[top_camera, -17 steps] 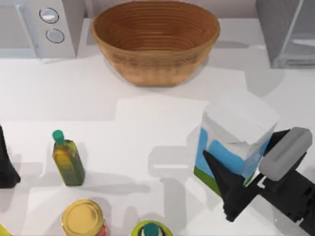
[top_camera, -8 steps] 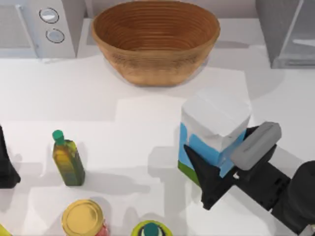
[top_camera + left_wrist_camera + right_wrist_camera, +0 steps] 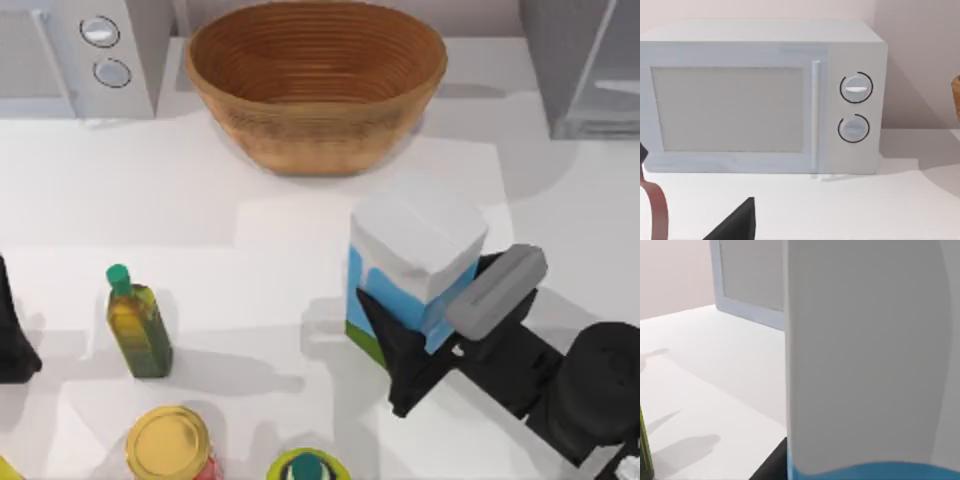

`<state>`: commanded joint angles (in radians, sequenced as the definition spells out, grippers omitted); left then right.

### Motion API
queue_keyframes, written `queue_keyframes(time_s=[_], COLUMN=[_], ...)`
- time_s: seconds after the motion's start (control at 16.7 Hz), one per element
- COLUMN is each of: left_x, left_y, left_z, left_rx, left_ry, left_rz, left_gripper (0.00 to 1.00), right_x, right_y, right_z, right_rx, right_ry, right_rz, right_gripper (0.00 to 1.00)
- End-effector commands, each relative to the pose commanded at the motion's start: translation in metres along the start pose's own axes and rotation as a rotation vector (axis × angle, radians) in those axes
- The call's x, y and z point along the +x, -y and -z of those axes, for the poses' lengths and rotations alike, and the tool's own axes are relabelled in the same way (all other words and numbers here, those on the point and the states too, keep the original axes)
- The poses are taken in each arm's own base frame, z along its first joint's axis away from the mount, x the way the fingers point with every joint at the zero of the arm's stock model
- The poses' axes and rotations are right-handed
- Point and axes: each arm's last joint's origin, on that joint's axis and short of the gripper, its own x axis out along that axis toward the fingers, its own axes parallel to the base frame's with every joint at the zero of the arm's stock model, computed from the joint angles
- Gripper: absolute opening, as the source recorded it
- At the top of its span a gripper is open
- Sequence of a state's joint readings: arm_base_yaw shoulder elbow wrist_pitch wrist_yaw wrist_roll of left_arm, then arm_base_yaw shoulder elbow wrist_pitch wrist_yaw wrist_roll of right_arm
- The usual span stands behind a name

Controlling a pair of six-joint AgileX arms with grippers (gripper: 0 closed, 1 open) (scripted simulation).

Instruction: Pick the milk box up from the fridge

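At the near edge of the table (image 3: 90,170), left of the middle, stands a jar with a yellow lid (image 3: 167,441), and just beside it a green-capped container (image 3: 306,467) is cut by the edge. A little farther in, the olive-oil bottle (image 3: 138,326) stands upright and apart from both. The left gripper (image 3: 14,335) is parked at the left edge of the table, and I cannot tell how its fingers stand. Toward the near right corner, the right gripper (image 3: 425,325) is clamped on the milk box (image 3: 413,265): one dark finger presses the blue near side, the other finger is behind the box. The milk box is about upright, with its white gable top facing up, and it is well apart from the fridge (image 3: 585,65), which stands at the far right corner. In the right wrist view the white side of the milk box (image 3: 865,355) is very close to the camera. The brown woven basket (image 3: 316,85) sits at the middle of the far edge, with nothing inside it. The microwave (image 3: 75,55) with two round knobs stands at the far left corner, and in the left wrist view its door (image 3: 727,107) is closed.
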<state>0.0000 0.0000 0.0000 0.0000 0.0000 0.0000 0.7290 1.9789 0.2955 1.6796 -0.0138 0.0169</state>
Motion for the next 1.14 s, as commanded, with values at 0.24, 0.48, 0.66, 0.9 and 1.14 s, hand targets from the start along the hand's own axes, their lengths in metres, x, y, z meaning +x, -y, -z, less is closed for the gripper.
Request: queue_keyframes(time_s=[0.24, 0.48, 0.66, 0.9, 1.14], left_x=[0.0, 0.0, 0.0, 0.0, 0.0], left_y=[0.0, 0.0, 0.0, 0.0, 0.0], left_z=[0.0, 0.0, 0.0, 0.0, 0.0], left_rx=[0.0, 0.0, 0.0, 0.0, 0.0], left_ry=[0.0, 0.0, 0.0, 0.0, 0.0], left_rz=[0.0, 0.0, 0.0, 0.0, 0.0], left_gripper=[1.0, 1.0, 1.0, 1.0, 1.0], right_x=[0.0, 0.0, 0.0, 0.0, 0.0], right_y=[0.0, 0.0, 0.0, 0.0, 0.0], right_z=[0.0, 0.0, 0.0, 0.0, 0.0], right_rx=[0.0, 0.0, 0.0, 0.0, 0.0], right_ry=[0.0, 0.0, 0.0, 0.0, 0.0], right_rz=[0.0, 0.0, 0.0, 0.0, 0.0], right_gripper=[0.3, 0.6, 0.83, 1.0, 1.0])
